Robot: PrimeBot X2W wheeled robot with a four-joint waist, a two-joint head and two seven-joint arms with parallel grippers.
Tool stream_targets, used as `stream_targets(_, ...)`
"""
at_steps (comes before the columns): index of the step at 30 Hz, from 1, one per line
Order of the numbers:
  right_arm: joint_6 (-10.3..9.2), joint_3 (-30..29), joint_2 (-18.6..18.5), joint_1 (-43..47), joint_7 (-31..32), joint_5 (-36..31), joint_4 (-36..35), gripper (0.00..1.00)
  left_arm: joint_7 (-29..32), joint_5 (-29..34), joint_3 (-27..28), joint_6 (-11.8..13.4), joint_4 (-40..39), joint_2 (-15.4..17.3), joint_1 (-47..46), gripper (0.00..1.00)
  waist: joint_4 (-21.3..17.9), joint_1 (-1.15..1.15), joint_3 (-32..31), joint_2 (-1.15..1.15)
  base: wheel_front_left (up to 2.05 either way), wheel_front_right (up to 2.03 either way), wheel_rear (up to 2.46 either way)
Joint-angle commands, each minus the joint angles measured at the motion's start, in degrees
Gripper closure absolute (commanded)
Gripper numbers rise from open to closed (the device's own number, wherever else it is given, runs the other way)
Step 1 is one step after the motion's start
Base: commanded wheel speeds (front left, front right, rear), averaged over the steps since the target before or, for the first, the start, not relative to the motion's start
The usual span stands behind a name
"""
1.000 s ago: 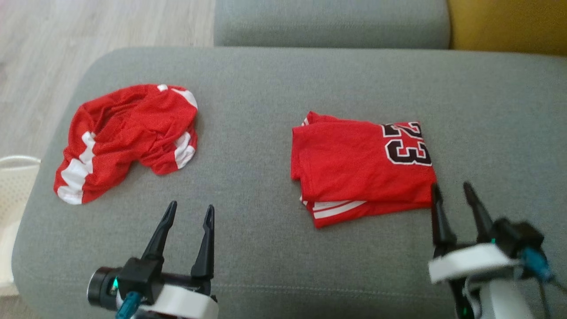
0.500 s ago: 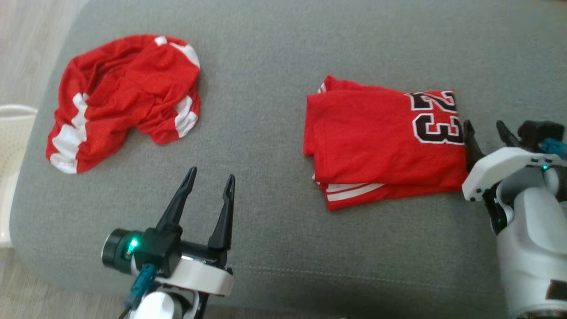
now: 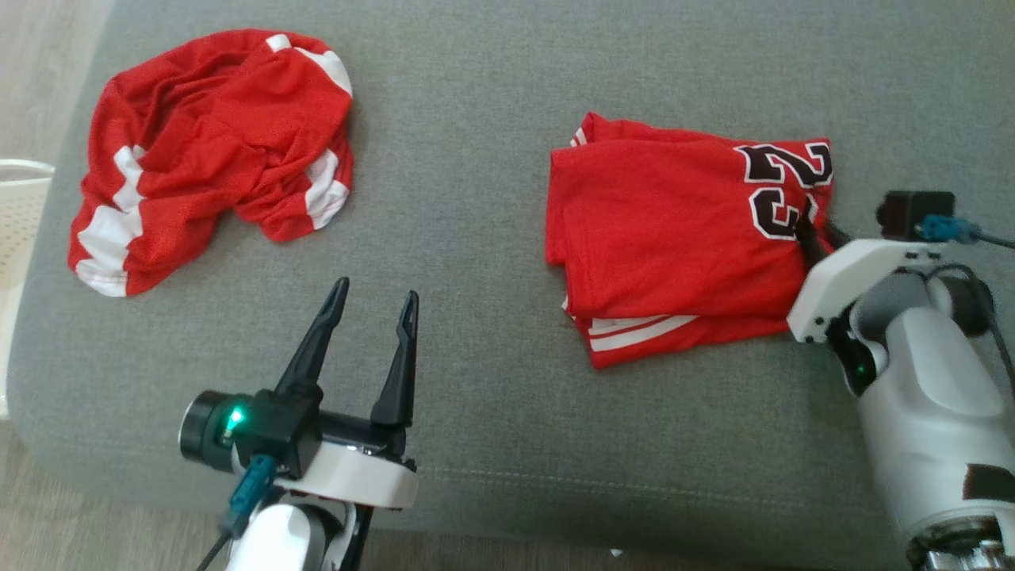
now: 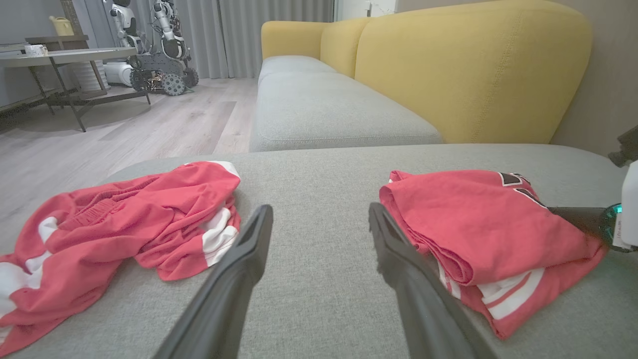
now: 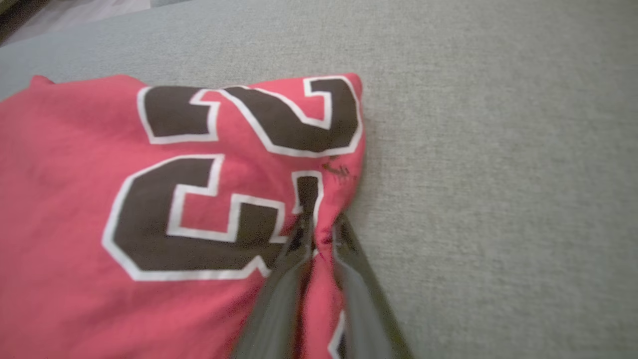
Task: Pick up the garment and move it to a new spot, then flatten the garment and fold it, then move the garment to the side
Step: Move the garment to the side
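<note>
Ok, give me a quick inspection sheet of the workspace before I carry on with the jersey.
Surface: grey sofa cushion, no stains seen.
Job's things: folded jersey, red with number 23, lying on the right side.
Clutter: crumpled red and white garment on the left; pale basket past the cushion's left edge.
Claws: left claw open between the two garments, holding nothing; right claw pinched on the folded jersey's right edge.
Cables: left wrist cable and right wrist cable, both off the cloth.
Surroundings: yellow sofa back, wood floor, another robot near a table.
</note>
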Motion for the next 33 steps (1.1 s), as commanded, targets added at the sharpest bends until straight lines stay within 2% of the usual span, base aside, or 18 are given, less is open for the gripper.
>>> stream_targets(1,0.37,2.7,0.6,-0.5,-0.1,1.1,-0.3,1.00,-0.7,-0.3,1.7,0.2,-2.2,-0.2,-2.3,0.00,-0.4,-0.01,0.5,0.00,0.00,0.00,0.00)
stream_targets(7,0.37,4.6,-2.7,-2.6,-2.5,4.3,-2.5,1.00,-0.7,-0.4,2.3,0.2,-3.0,-0.2,-2.7,0.00,-2.8,-0.01,2.0,0.00,0.00,0.00,0.00)
stream_targets(16,0.37,5.7,-11.0,-5.2,-2.6,4.7,-10.3,1.00,-0.7,0.8,3.4,-1.4,-4.2,-0.2,-4.0,0.00,-9.0,-0.01,5.2,0.00,0.00,0.00,0.00)
stream_targets(24,0.37,1.2,-16.7,-5.9,0.6,3.8,-23.0,1.00,-0.7,2.1,3.8,-3.2,-5.5,-0.1,-5.9,0.00,-14.8,-0.01,9.6,0.00,0.00,0.00,0.00)
stream_targets(33,0.37,-5.6,-18.5,-4.2,5.9,0.1,-35.3,1.00,-0.7,3.2,3.2,-4.5,-6.7,0.5,-8.4,0.00,-17.7,-0.01,14.0,0.00,0.00,0.00,0.00)
